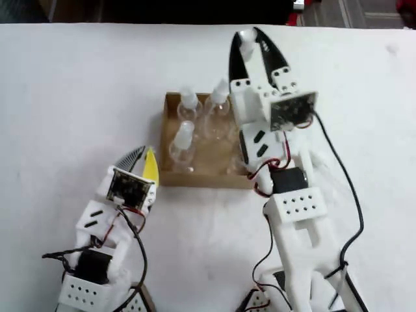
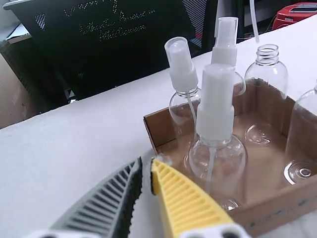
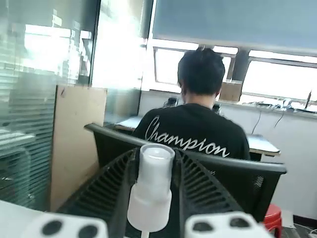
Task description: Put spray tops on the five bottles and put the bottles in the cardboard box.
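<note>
Cardboard box (image 1: 201,179) (image 2: 157,130) sits near the middle of the desk (image 1: 78,84) (image 2: 74,144), open side up.

Contents of the box:
- Three bottles stand upright with spray tops fitted.
  - The near-left bottle (image 1: 182,143) (image 2: 216,144) is by the box's left wall.
  - The far-left bottle (image 1: 188,108) (image 2: 182,99) is in the box's far-left corner.
  - The far-middle bottle (image 1: 219,100) (image 2: 225,42) stands along the far wall.
- The open-necked bottle (image 2: 267,69) stands upright with no top on it, toward the far-right part of the box.
- A fifth bottle (image 2: 304,124) is near the box's right side. Its neck is cut off at the frame edge, so I cannot tell whether it is topped.

Left jaws: the grey and yellow fingers are closed together with nothing between them. They are low over the desk, just beside the box's near-left corner and outside it.

Right jaws: clenched on a loose spray top (image 1: 247,39) (image 3: 151,191), which stands upright between the two black fingers. In the high view these jaws are raised beyond the box's far-right corner, toward the desk's far edge. The right arm (image 1: 296,208) crosses over the box's right side.
</note>
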